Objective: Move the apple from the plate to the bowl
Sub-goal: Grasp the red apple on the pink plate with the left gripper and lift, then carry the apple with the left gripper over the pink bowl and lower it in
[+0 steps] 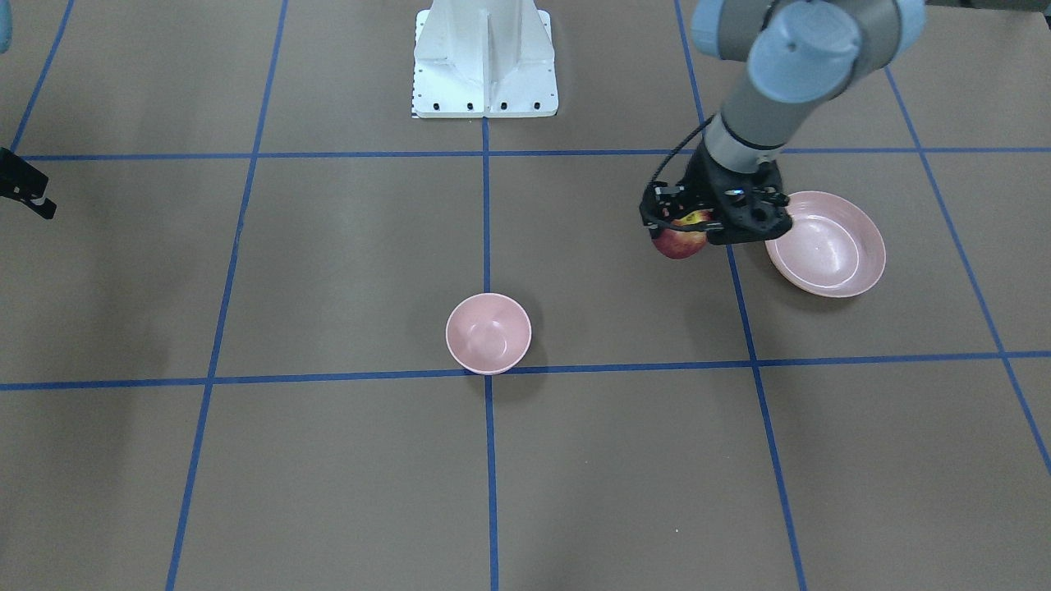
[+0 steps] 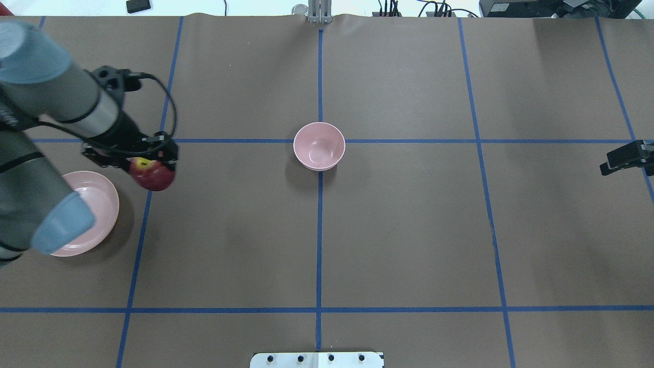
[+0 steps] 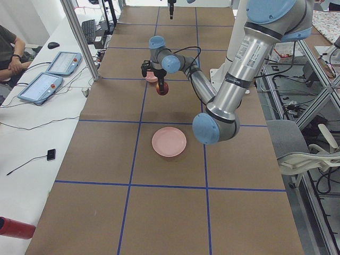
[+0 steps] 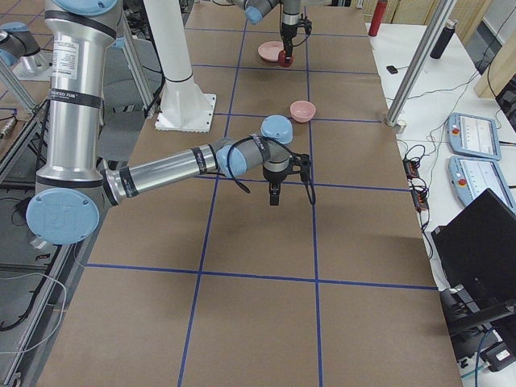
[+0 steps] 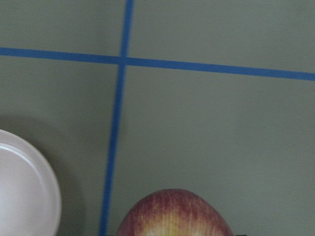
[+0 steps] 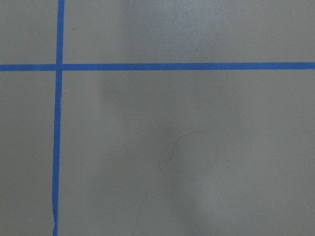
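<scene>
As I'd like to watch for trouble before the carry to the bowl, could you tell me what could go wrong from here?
The apple hangs mostly below the left hand, seemingly gripped around its middle, but it might still slip on the way across. The bowl looks only about one and a half times as wide as the apple; an off-centre release could hit the rim, tip the bowl or send the apple rolling away.

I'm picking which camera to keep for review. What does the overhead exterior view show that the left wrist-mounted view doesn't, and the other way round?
Only the overhead view: the empty bowl, the left gripper shut on the apple, and the right gripper at the frame's edge. Only the wrist view: the apple's streaked red and yellow skin close up. Both: the apple, off to the side of the plate, part of that plate, and the blue tape lines.
</scene>
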Robot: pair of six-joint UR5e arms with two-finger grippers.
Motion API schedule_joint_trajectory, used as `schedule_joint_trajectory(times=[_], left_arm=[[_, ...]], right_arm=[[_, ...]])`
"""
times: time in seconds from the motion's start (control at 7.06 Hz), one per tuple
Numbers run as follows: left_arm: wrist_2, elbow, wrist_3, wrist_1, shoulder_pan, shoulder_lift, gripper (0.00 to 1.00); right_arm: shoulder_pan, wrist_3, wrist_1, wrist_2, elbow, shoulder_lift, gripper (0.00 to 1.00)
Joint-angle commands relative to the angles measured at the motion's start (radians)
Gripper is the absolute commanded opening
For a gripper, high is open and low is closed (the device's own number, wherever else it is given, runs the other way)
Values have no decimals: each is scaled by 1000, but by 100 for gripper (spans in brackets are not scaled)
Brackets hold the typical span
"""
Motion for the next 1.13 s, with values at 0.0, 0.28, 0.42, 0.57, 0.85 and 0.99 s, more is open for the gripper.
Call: schedule_joint_trajectory(times=[0.0, 0.28, 0.42, 0.57, 0.85, 0.99], left_arm=[[48, 288, -141, -75, 59, -283, 0], [60, 505, -162, -140, 59, -425, 0], [79, 575, -166, -164, 64, -464, 0], [85, 632, -182, -246, 67, -468, 0], [114, 657, -201, -282, 85, -469, 0], [120, 661, -201, -282, 96, -469, 0]], right_arm=[[0, 1, 0, 0, -4, -2, 100], [0, 2, 0, -1, -6, 0, 100], [0, 5, 0, -1, -7, 1, 100], [0, 5, 0, -1, -7, 1, 100], [0, 5, 0, -1, -9, 1, 100], [0, 5, 0, -1, -10, 3, 100]])
